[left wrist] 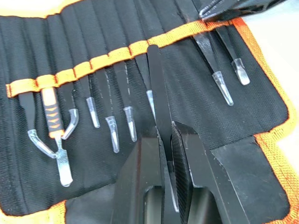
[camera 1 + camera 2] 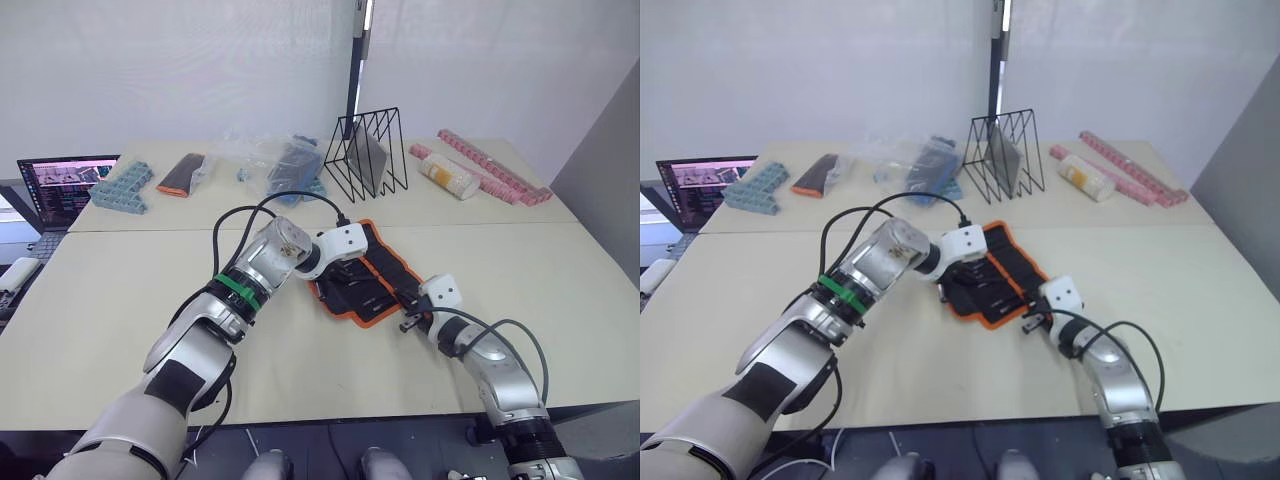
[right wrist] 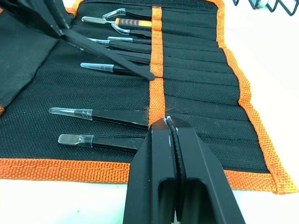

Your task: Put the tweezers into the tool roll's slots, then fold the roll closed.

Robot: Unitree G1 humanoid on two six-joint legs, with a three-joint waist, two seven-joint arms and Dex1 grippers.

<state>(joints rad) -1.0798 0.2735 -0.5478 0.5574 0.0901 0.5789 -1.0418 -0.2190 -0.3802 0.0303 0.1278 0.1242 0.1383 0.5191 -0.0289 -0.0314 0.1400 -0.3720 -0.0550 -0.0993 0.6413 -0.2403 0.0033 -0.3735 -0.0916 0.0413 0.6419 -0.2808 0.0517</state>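
Table (image 2: 150, 300), pale, bearing the open tool roll (image 2: 385, 262) near its middle. Left gripper (image 1: 167, 140) hovers over the roll, jaws clamped on one black tweezer (image 1: 157, 88) whose end meets the orange stripe (image 1: 112, 55) at the slots (image 3: 196, 88). Right gripper (image 3: 170, 125), jaws pressed together and empty, rests at the stripe. Other tweezers (image 3: 100, 115) sit tucked in slots.

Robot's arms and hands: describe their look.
Both arms are silver metal with black joints and looping black cables. The left arm wears a green band. Each wrist carries a white block; the left hand and right hand have two black fingers.
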